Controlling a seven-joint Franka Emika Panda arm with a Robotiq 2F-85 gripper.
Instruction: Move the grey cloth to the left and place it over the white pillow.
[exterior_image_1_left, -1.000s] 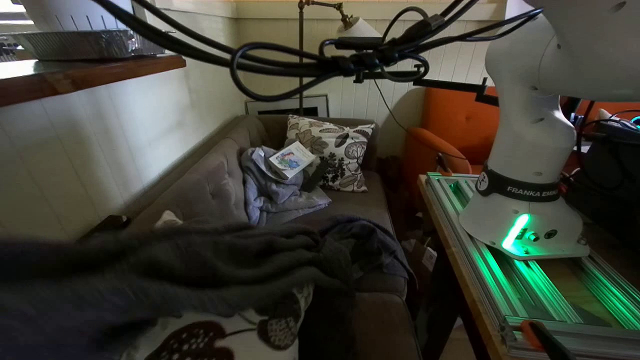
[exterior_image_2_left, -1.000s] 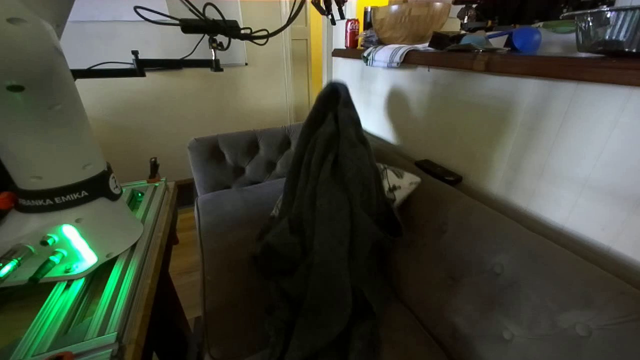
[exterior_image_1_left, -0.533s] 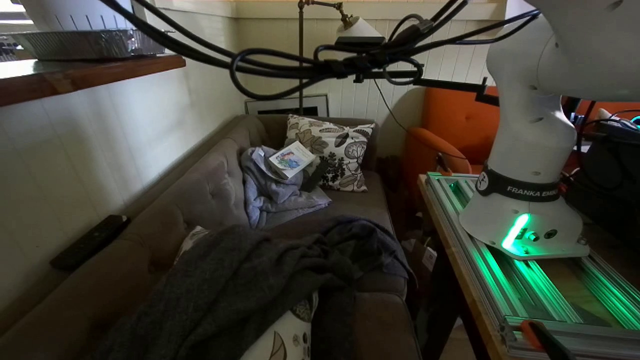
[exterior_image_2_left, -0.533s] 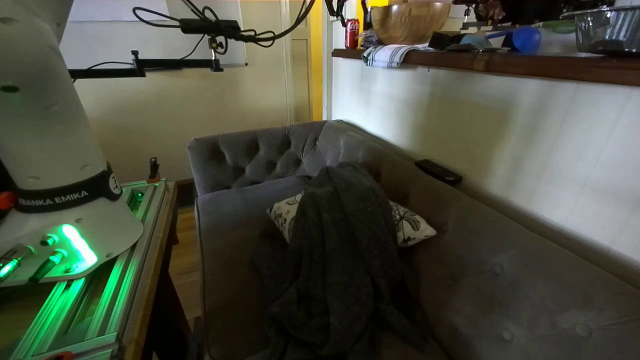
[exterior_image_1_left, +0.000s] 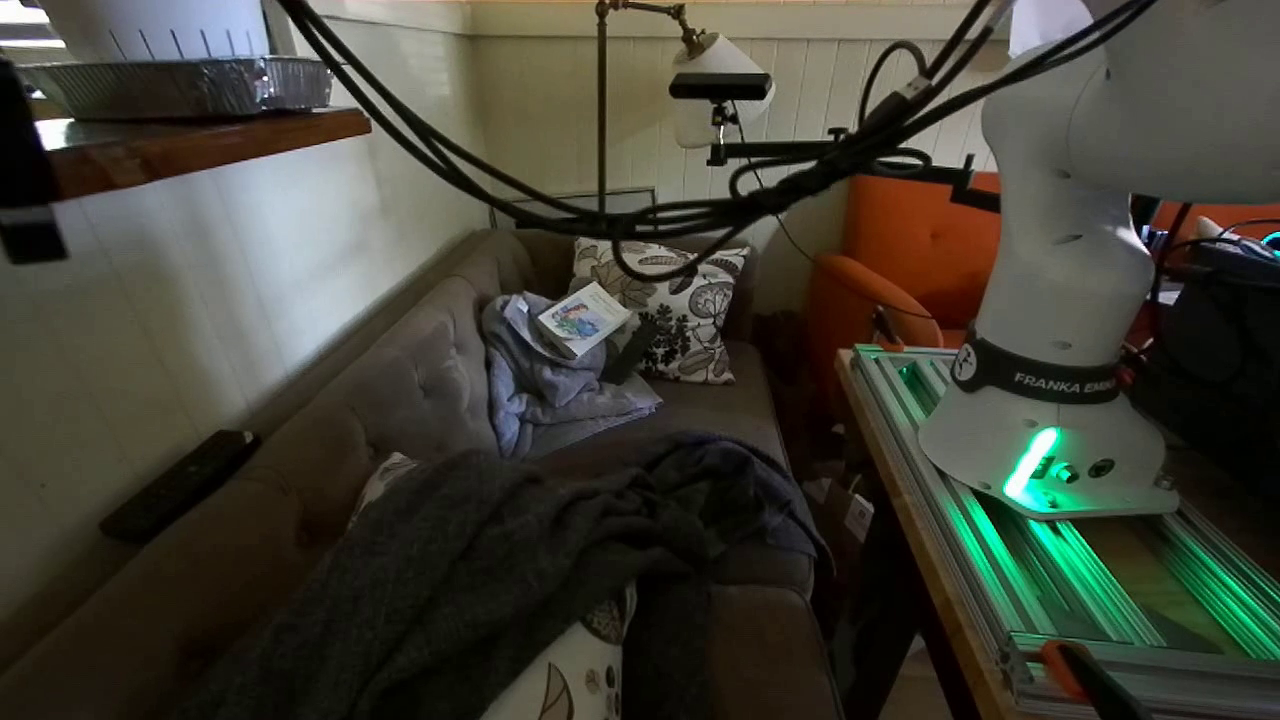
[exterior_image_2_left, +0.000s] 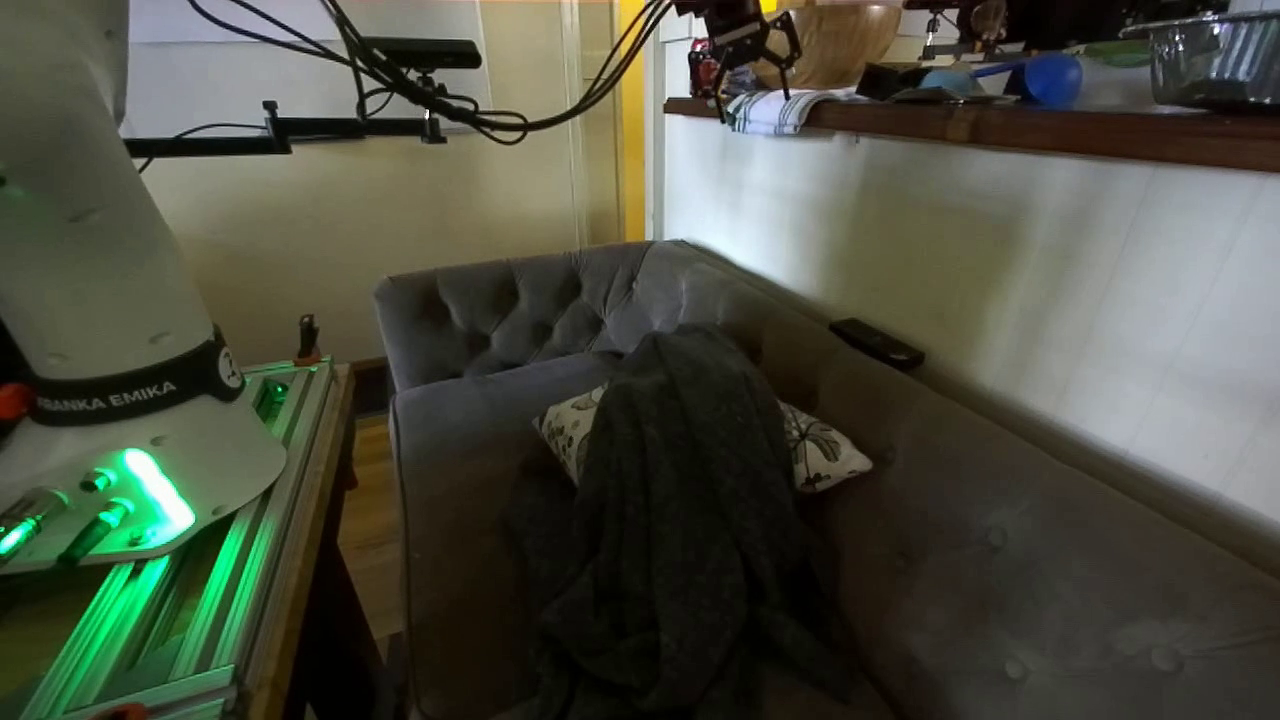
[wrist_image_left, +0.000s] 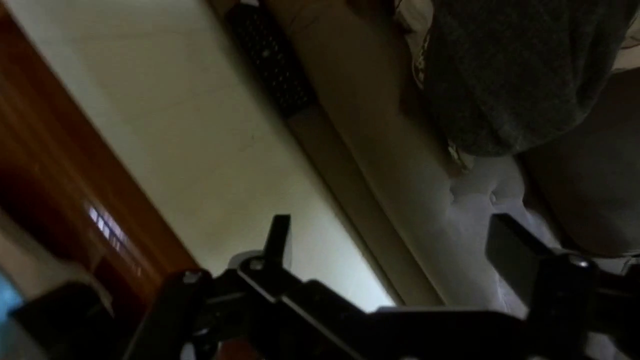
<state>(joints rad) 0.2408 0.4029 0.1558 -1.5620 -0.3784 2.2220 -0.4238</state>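
Note:
The dark grey cloth (exterior_image_2_left: 690, 500) lies draped in folds across the middle of the white pillow (exterior_image_2_left: 825, 450), whose leaf-printed corners stick out on both sides. In another exterior view the cloth (exterior_image_1_left: 480, 570) runs over the sofa seat, with part of the pillow (exterior_image_1_left: 565, 675) showing beneath it. High above and apart from the cloth, my gripper (exterior_image_2_left: 754, 104) hangs near the shelf edge. In the wrist view the gripper (wrist_image_left: 390, 220) has its fingers wide apart with nothing between them; the cloth (wrist_image_left: 505, 75) is at the upper right.
A wooden shelf (exterior_image_2_left: 1000, 125) bearing a bowl (exterior_image_2_left: 820, 50) and a striped towel (exterior_image_2_left: 780, 112) runs along the wall. A black remote (exterior_image_2_left: 877, 343) rests on the sofa back. Further along the sofa are another patterned cushion (exterior_image_1_left: 690, 320), a book (exterior_image_1_left: 583, 320) and a pale cloth (exterior_image_1_left: 545, 390).
The grey cloth, held up in a peak one second ago, has dropped onto the pillow and lies still. My gripper has let go and moved over toward the shelf, coming further into view.

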